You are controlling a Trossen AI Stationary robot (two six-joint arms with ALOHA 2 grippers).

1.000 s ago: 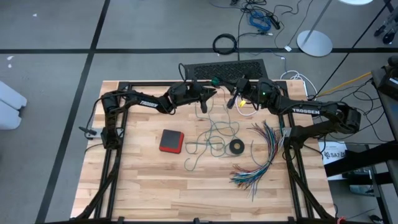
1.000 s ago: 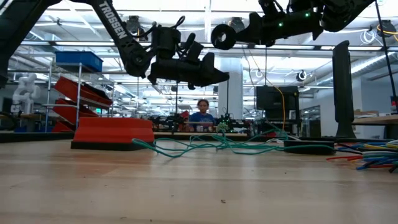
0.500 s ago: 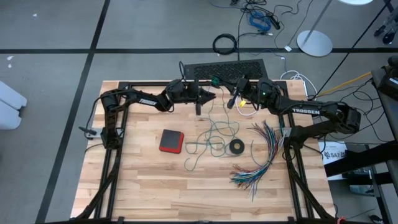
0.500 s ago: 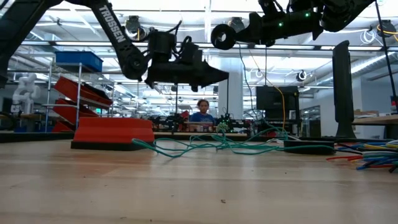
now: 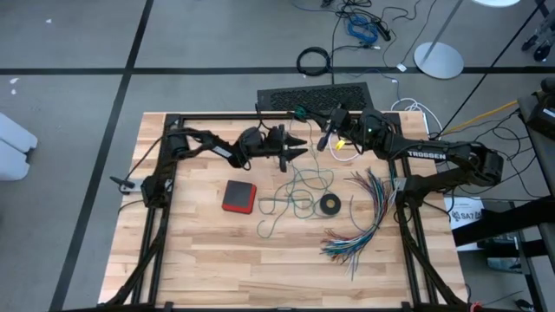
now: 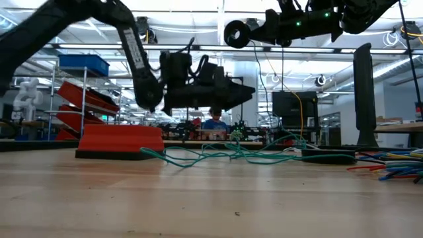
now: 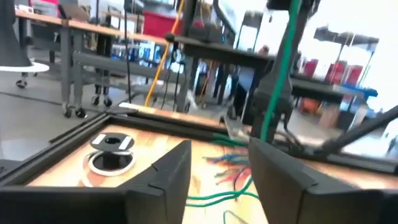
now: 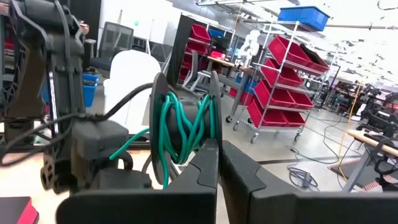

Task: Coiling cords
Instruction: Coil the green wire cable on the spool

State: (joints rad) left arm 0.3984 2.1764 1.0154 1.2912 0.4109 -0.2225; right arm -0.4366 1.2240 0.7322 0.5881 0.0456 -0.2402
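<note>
teal-green cord (image 8: pixel 180 127) coiled at closed right claw (image 8: pixel 217 163)

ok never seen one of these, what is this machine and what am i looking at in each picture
It is a two-armed robot at a wooden table. One picture looks straight down, one looks level across the tabletop, and two come from cameras on the wrists.

The right gripper, raised over the table's far side, is shut on the rim of a black spool wound with the teal cord. The rest of that cord lies tangled on the table. The left gripper hangs beside it, fingers apart, holding nothing.

Also on the table: a red box, a black ring and a fan of coloured wires.
</note>
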